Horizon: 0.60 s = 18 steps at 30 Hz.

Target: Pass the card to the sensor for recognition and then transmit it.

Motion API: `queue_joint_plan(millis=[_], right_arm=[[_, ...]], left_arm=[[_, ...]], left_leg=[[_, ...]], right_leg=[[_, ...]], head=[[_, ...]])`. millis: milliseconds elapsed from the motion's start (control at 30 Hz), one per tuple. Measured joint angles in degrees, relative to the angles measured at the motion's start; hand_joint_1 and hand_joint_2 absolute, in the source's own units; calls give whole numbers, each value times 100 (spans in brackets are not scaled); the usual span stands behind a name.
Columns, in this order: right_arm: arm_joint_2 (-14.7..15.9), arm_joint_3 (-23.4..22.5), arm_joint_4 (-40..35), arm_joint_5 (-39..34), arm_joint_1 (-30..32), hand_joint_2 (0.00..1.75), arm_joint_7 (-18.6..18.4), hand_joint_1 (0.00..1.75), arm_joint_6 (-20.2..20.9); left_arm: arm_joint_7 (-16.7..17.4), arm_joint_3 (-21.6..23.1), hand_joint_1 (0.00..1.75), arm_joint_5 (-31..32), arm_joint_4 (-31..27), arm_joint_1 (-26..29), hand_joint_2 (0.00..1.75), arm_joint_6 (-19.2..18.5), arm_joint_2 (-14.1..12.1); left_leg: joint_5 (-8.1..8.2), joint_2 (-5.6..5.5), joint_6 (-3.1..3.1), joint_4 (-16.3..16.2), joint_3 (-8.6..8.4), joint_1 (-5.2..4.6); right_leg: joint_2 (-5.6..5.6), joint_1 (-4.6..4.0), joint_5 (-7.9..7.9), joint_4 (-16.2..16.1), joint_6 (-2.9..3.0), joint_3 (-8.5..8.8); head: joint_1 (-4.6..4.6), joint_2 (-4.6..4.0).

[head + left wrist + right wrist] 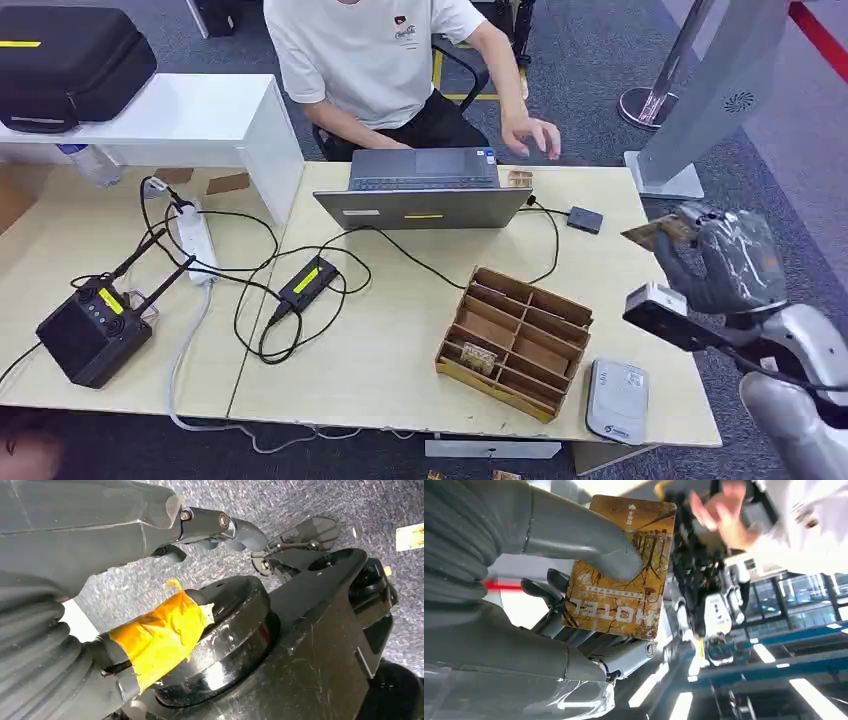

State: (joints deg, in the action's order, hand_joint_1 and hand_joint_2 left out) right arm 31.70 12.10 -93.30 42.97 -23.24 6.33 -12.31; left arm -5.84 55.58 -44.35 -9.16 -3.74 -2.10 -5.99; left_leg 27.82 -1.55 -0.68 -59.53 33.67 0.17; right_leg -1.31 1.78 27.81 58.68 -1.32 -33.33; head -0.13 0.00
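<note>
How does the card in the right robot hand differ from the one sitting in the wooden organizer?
The held card is pinched in the right robot hand, raised beyond the table's right edge; the organizer card lies loose in a compartment of the wooden organizer. The held one shows slanted from the head view, the other face-up. Both look brownish-gold.

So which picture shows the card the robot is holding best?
The right wrist view: the card sits close up under the right hand's thumb, its HOTEL lettering readable. The head view shows the card small and slanted at the fingertips. The left wrist view faces the floor instead.
</note>
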Motion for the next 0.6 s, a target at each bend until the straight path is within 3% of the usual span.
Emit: queue_joint_plan(millis=[133, 300, 433, 600], right_arm=[[-482, 809, 1034, 429, -1284, 175, -402, 175, -103], [-1249, 1656, 2453, 1197, -2521, 175, -815, 175, -566], [-1723, 2150, 3484, 1835, -3192, 175, -1136, 175, -894], [-2108, 2349, 4393, 1858, -3572, 175, -1186, 175, -1254]], left_arm=[[-15, 173, 0, 125, 0, -81, 175, -57, -22], [-24, 389, 0, 258, 0, -167, 175, -88, -42], [-39, 549, 0, 350, 2, -198, 175, -88, -57], [-81, 673, 0, 381, 2, -222, 175, -88, -68]], left_leg=[[-13, -5, -11, 1, 0, 5], [-15, -11, -15, 3, 1, 10], [-17, -16, -18, 3, 2, 12], [-17, -28, -18, 3, 7, 13]], right_leg=[[1, -6, -6, 7, 5, -2], [5, -10, -5, 18, 6, -7], [10, -12, -4, 19, 9, -9], [22, -13, -3, 18, 9, -9]], head=[[0, 0], [0, 0], [0, 0], [0, 0]])
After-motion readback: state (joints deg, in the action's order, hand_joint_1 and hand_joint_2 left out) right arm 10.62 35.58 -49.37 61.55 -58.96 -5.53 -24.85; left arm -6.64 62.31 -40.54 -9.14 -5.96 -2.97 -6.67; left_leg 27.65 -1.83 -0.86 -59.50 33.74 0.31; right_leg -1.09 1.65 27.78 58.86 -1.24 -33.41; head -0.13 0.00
